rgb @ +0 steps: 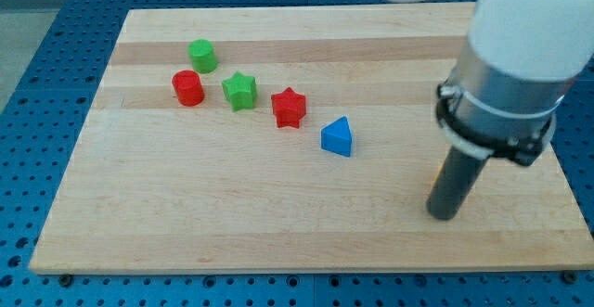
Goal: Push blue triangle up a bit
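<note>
The blue triangle (338, 137) lies on the wooden board (232, 205), a little right of the middle. My tip (445, 215) rests on the board toward the view's lower right, well to the right of and below the blue triangle, apart from it. A small yellow-orange block (434, 173) peeks out just left of the rod, mostly hidden behind it.
A red star (289, 108) sits just up-left of the blue triangle. A green star (239, 91), a red cylinder (187, 88) and a green cylinder (202, 56) lie further left. The arm's white and grey body (515, 57) covers the board's upper right.
</note>
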